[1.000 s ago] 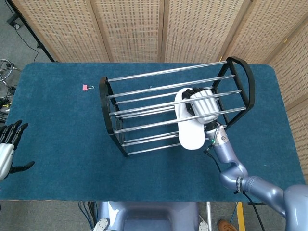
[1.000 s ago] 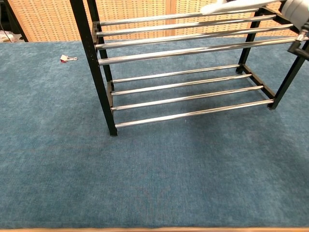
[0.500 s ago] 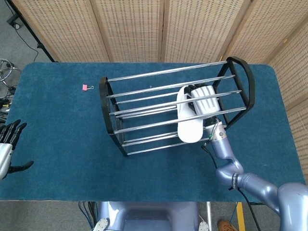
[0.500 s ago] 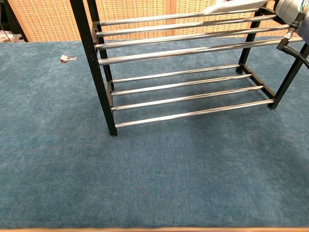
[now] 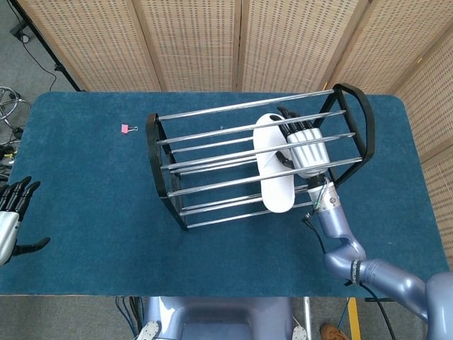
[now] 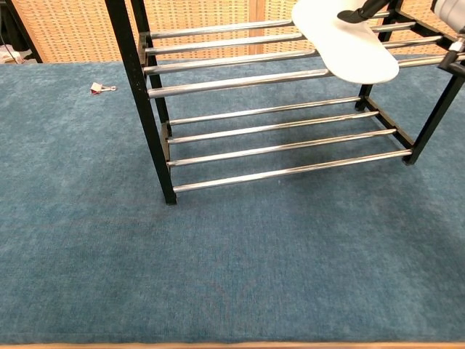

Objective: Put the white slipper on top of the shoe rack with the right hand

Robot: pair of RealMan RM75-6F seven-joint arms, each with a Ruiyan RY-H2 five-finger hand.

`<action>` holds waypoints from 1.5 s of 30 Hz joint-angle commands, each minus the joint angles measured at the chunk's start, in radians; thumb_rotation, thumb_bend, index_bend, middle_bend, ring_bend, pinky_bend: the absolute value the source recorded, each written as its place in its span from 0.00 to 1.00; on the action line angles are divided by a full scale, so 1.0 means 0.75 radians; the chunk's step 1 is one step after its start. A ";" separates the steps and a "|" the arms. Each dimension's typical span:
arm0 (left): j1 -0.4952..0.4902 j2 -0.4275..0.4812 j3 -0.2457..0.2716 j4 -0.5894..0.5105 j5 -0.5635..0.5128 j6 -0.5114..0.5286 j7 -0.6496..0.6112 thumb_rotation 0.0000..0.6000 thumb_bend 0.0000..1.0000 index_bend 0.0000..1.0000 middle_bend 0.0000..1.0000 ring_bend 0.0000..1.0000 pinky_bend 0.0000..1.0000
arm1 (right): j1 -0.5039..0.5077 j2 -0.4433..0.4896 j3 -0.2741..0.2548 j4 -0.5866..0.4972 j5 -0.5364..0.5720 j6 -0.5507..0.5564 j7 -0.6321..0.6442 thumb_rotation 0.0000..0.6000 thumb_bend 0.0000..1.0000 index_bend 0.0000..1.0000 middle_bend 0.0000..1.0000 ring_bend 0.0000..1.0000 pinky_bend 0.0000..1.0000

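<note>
The white slipper [image 5: 272,163] is held by my right hand [image 5: 303,150] over the top bars of the black and chrome shoe rack [image 5: 212,159]. It lies tilted across the bars, sole showing. In the chest view the slipper [image 6: 345,42] juts forward past the rack's front top bar, with the rack [image 6: 138,87] below it. Only dark fingertips [image 6: 360,10] of the right hand show there. My left hand [image 5: 10,216] hangs open off the table's left edge, holding nothing.
A small pink clip [image 5: 127,128] lies on the blue table [image 5: 85,184] left of the rack; the clip [image 6: 100,88] also shows in the chest view. Wicker screens [image 5: 212,42] stand behind the table. A lower shelf of bars [image 6: 283,138] sits under the top one.
The right hand has shifted and tilted the slipper, so its sole now juts forward over the rack's front bar in the chest view. The left hand has not moved.
</note>
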 commanded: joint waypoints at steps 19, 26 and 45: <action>0.002 -0.005 0.006 -0.007 0.015 0.006 0.023 1.00 0.00 0.00 0.00 0.00 0.00 | -0.175 0.261 -0.155 -0.343 -0.187 0.143 0.066 1.00 0.26 0.19 0.14 0.20 0.28; 0.004 -0.013 0.011 -0.013 0.025 0.011 0.045 1.00 0.00 0.00 0.00 0.00 0.00 | -0.234 0.337 -0.215 -0.435 -0.266 0.186 0.127 1.00 0.26 0.19 0.14 0.20 0.25; 0.005 -0.034 0.022 -0.027 0.037 0.012 0.098 1.00 0.00 0.00 0.00 0.00 0.00 | -0.497 0.503 -0.506 -0.203 -0.642 0.482 0.345 1.00 0.26 0.21 0.19 0.21 0.28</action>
